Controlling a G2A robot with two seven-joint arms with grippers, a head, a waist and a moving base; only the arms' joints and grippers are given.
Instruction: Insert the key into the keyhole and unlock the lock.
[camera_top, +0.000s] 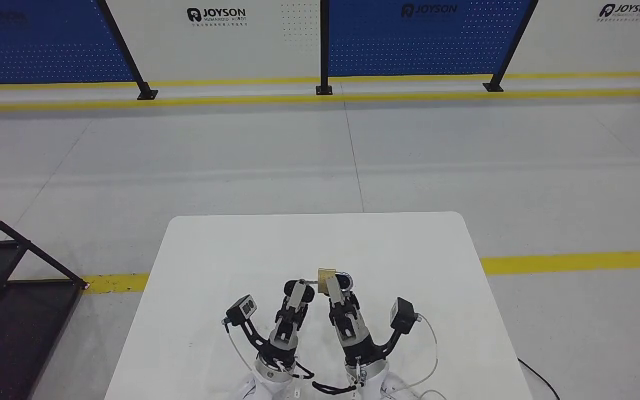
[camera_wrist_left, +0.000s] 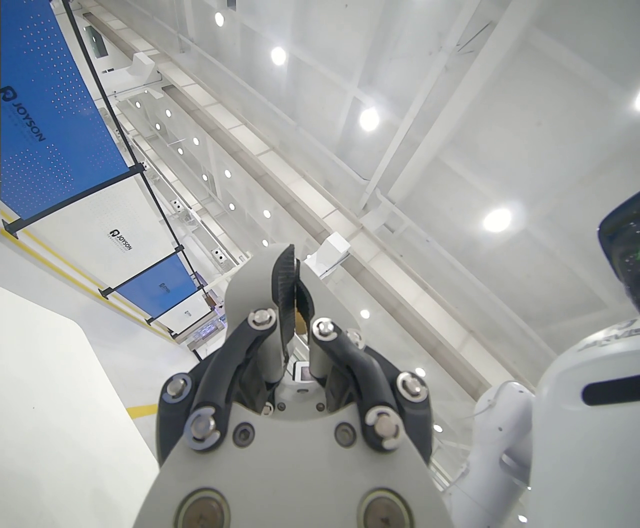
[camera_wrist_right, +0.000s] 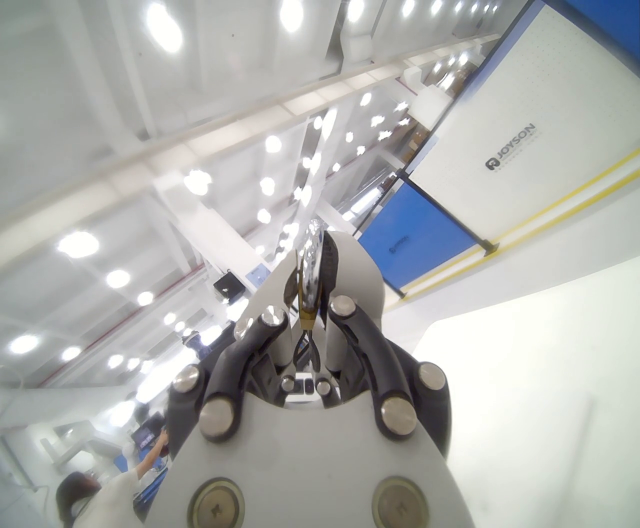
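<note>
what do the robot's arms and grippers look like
The left gripper and right gripper match: pale grey fingers with black ribbed pads, black curved links on silver bolts, and a grey palm housing. In the top view each wrist carries a black camera box with thin cables.

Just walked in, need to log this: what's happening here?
The right arm holds the lock over the table, jaws shut on it. The left arm has its jaws shut on something small, probably the key, close beside the lock. Whether it has gone into the lock cannot be told.
</note>
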